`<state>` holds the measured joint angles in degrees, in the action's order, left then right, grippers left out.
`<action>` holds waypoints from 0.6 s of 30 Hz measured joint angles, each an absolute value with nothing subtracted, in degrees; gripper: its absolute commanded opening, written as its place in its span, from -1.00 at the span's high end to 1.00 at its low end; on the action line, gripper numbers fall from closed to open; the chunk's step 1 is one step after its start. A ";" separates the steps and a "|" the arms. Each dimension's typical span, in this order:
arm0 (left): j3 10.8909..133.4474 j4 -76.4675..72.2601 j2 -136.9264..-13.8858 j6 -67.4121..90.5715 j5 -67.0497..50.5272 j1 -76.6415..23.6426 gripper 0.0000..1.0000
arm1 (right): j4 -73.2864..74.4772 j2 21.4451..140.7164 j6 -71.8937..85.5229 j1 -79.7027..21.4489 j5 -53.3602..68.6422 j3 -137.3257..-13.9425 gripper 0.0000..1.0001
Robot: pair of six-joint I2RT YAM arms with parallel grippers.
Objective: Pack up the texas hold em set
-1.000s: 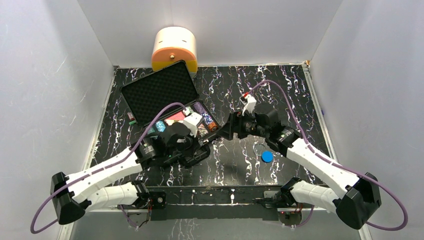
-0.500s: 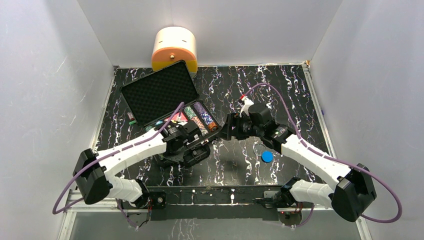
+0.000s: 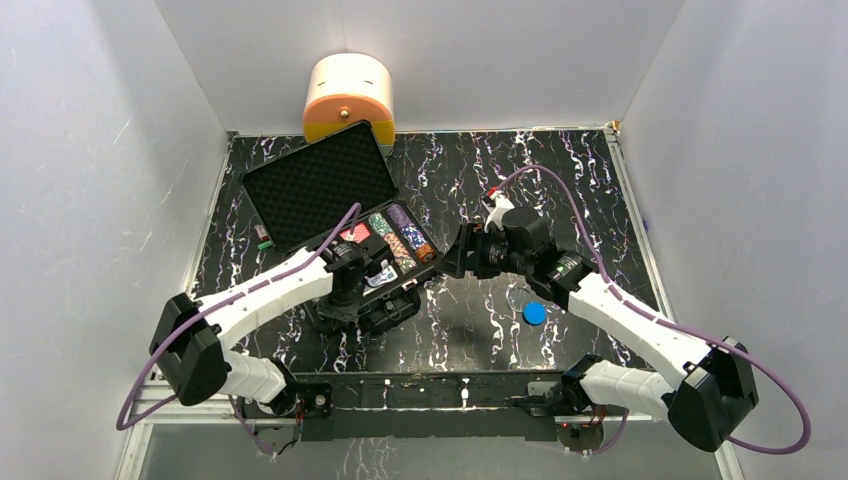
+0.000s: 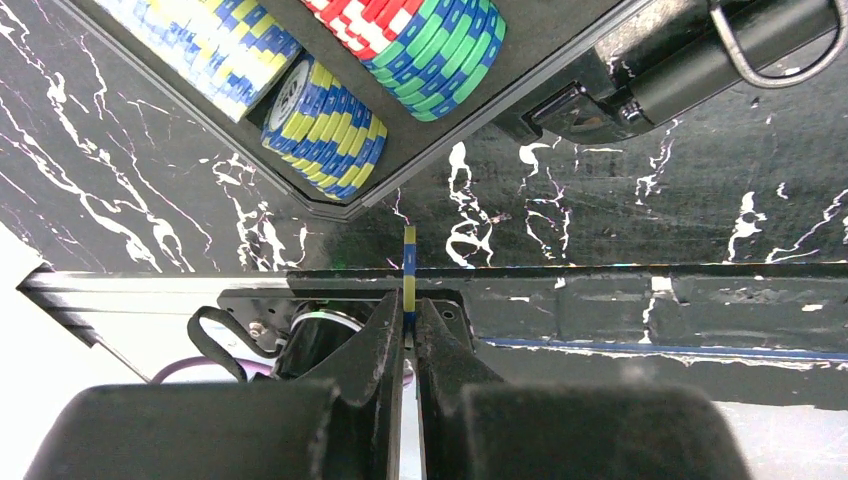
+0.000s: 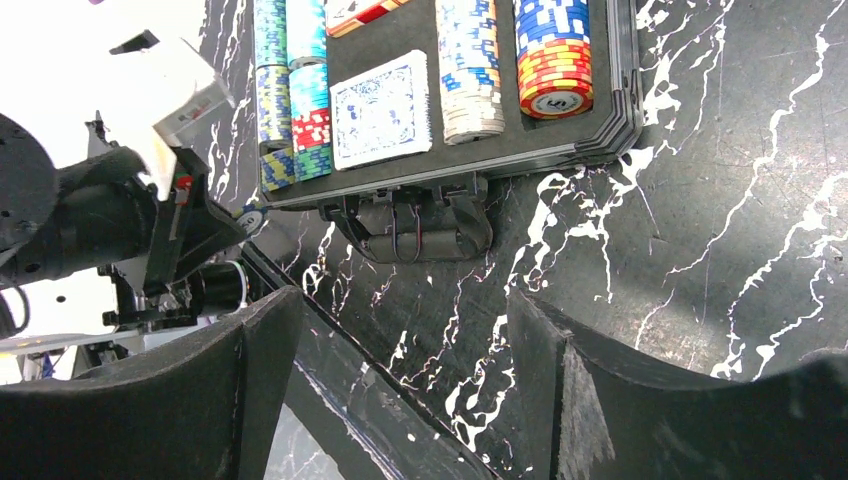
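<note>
The black briefcase (image 3: 392, 306) lies open, its foam lid (image 3: 320, 185) propped back at the far left. Rows of coloured chips (image 3: 403, 236) fill its tray. My left gripper (image 3: 345, 300) hangs over the case's near corner. In the left wrist view it (image 4: 409, 305) is shut on a yellow-and-blue chip (image 4: 409, 268), held edge-on just off the yellow-blue chip row (image 4: 325, 125). My right gripper (image 3: 452, 258) is open and empty beside the case's right side; its wrist view shows the blue card deck (image 5: 383, 110), the chip rows (image 5: 470, 70) and the case handle (image 5: 420, 230). A blue disc (image 3: 534, 313) lies on the table.
A cream-and-orange rounded container (image 3: 348, 95) stands behind the lid at the back wall. The black marbled table (image 3: 560, 190) is walled in white on three sides. A metal rail (image 4: 620, 285) runs along the near edge by the arm bases.
My left arm has lifted its elbow and drawn the gripper back from over the tray toward the case's near corner. My right arm has hardly moved.
</note>
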<state>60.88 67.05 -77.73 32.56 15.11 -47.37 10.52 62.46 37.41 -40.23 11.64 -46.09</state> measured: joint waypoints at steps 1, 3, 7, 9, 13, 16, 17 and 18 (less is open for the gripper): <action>60.60 66.87 -78.06 32.25 14.92 -47.29 1.00 | 10.50 62.33 37.52 -40.23 11.60 -46.09 -0.64; 60.47 66.89 -79.02 31.75 14.66 -46.94 1.00 | 10.55 62.28 37.58 -40.23 11.42 -46.09 -0.64; 60.47 66.48 -81.36 31.00 14.81 -45.60 1.00 | 10.68 62.19 37.65 -40.23 10.74 -46.09 -0.64; 60.47 66.43 -82.30 30.74 15.29 -44.77 1.00 | 10.90 62.04 37.65 -40.23 10.41 -46.09 -0.64; 60.49 66.48 -83.13 30.44 16.40 -43.29 1.00 | 11.99 61.54 37.65 -40.23 9.76 -46.09 -0.64; 60.49 66.50 -83.70 30.39 17.28 -42.63 1.00 | 12.49 61.47 37.65 -40.23 9.23 -46.09 -0.64; 60.49 66.50 -83.94 30.37 17.54 -42.44 1.00 | 12.62 61.47 37.65 -40.23 9.13 -46.09 -0.64; 60.47 66.50 -84.16 30.35 17.80 -42.28 1.00 | 12.80 61.45 37.65 -40.23 9.10 -46.09 -0.64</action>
<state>60.47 66.50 -84.16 30.35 17.80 -42.28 12.80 61.45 37.65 -40.23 9.10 -46.09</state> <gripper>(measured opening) 0.027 0.820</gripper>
